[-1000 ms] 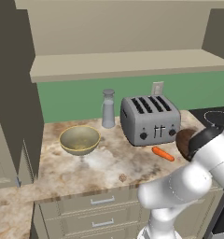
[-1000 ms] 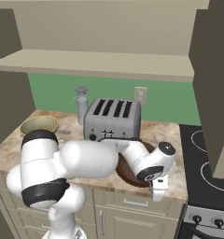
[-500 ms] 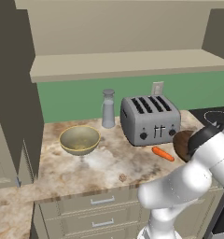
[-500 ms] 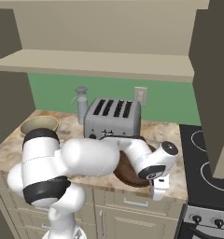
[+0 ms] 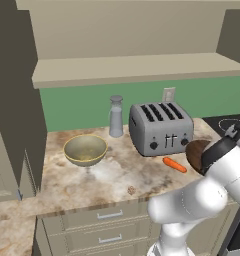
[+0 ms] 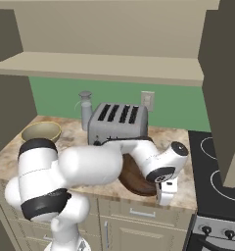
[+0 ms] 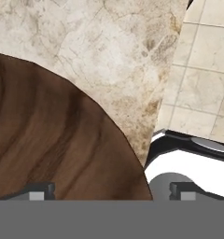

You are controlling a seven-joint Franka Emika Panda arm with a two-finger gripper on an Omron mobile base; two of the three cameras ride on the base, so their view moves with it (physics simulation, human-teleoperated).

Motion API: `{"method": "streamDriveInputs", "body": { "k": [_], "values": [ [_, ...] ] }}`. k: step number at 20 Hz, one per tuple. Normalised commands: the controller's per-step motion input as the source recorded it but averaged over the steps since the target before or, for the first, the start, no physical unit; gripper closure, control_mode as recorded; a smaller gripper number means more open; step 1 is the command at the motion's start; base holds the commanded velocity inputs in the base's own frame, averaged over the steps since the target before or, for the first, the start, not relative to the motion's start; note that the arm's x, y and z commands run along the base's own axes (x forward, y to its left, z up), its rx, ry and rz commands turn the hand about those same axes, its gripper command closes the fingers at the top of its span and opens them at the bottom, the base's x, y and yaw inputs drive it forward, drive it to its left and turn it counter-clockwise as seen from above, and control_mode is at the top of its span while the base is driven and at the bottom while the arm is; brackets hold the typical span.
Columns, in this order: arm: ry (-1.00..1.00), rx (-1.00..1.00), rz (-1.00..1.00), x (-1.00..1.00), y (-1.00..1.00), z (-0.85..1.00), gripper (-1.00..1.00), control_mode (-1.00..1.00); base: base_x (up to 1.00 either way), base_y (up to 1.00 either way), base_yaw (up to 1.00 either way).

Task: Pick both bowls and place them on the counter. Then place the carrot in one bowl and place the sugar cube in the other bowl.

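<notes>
The gripper (image 7: 109, 191) is seen with jaws spread wide, one tip over the wooden bowl (image 7: 48, 140), nothing pinched; that bowl is set on the counter (image 5: 112, 175) at its right end; the sugar cube (image 5: 131, 190) lies near the front edge; carrot (image 5: 174, 164) before the toaster (image 5: 159, 127); beige bowl (image 5: 85, 149) left

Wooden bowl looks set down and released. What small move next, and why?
Probably lift the gripper straight up, clear of the wooden bowl. Its fingertips stand wide apart, the rim between them, and the bowl sits on the counter. The carrot lies beside the toaster, next to fetch.
</notes>
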Motion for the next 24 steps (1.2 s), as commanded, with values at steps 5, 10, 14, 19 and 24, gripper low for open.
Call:
{"method": "streamDriveInputs", "body": {
  "k": [5, 10, 14, 19, 24],
  "values": [
    [0.00, 0.00, 0.01, -0.07, 0.23, 0.40, -1.00, -1.00, 0.00, 0.00, 0.00],
    [-0.04, 0.00, 0.09, -0.19, 0.37, 0.38, -1.00, -1.00, 0.00, 0.00, 0.00],
    [-0.08, -0.02, 0.15, -0.16, 0.38, 0.37, -1.00, -1.00, 0.00, 0.00, 0.00],
    [-0.03, -0.02, 0.23, -0.12, 0.45, 0.31, -1.00, -1.00, 0.00, 0.00, 0.00],
    [-0.03, -0.07, 0.33, -0.01, 0.62, 0.21, -1.00, -1.00, 0.00, 0.00, 0.00]
  ]
}}
